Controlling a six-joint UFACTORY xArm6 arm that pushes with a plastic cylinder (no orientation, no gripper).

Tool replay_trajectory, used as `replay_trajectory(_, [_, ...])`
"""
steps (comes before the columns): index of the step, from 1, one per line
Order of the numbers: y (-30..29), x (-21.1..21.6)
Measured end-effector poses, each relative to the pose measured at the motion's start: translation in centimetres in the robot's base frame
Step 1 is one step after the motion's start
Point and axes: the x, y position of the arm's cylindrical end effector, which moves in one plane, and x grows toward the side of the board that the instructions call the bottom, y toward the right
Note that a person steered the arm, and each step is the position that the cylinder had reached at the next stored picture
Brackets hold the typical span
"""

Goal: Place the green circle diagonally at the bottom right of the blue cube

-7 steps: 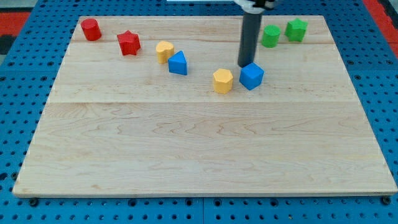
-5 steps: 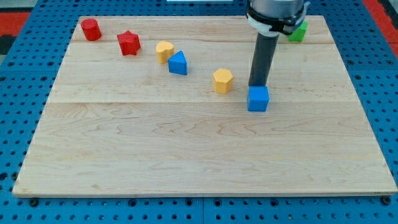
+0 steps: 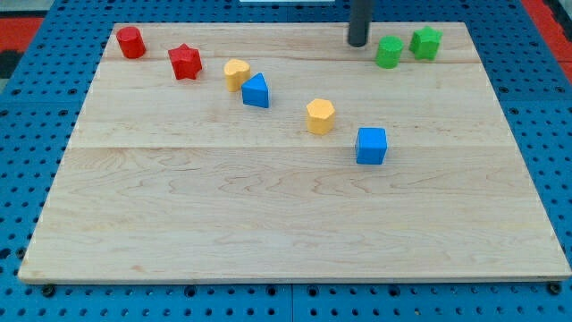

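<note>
Right now my tip [image 3: 358, 42] sits at the far edge of the wooden board [image 3: 286, 224], just left of the green circle [image 3: 389, 52] but not touching it; being a bare rod, it has no fingers to open or close and holds nothing. That green circle lies near the far right corner, with a second green block [image 3: 426, 42], many-sided, just beside it on the right. Well apart from them, nearer to me, the blue cube [image 3: 372, 146] rests alone right of the board's middle. A yellow hexagonal block [image 3: 320, 116] lies just up and left of the cube, with a gap between. Further left along the far side come a blue triangular block [image 3: 256, 91] touching a yellow block [image 3: 236, 73], then a red star [image 3: 185, 62] and a red cylinder [image 3: 130, 42] near the far left corner.
</note>
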Motion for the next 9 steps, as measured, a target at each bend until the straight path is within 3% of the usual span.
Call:
replay_trajectory(1, [2.2,-1.0])
replay_trajectory(2, [6.0,6.0])
replay_trajectory(3, [7.1,15.7])
replay_trajectory(4, [6.7,14.5])
replay_trajectory(5, [7.2,10.3])
replay_trajectory(6, [3.6,9.7])
replay_trajectory(7, [-0.5,11.2])
replay_trajectory(8, [-3.4,9.3])
replay_trajectory(9, [-5.6,12.1])
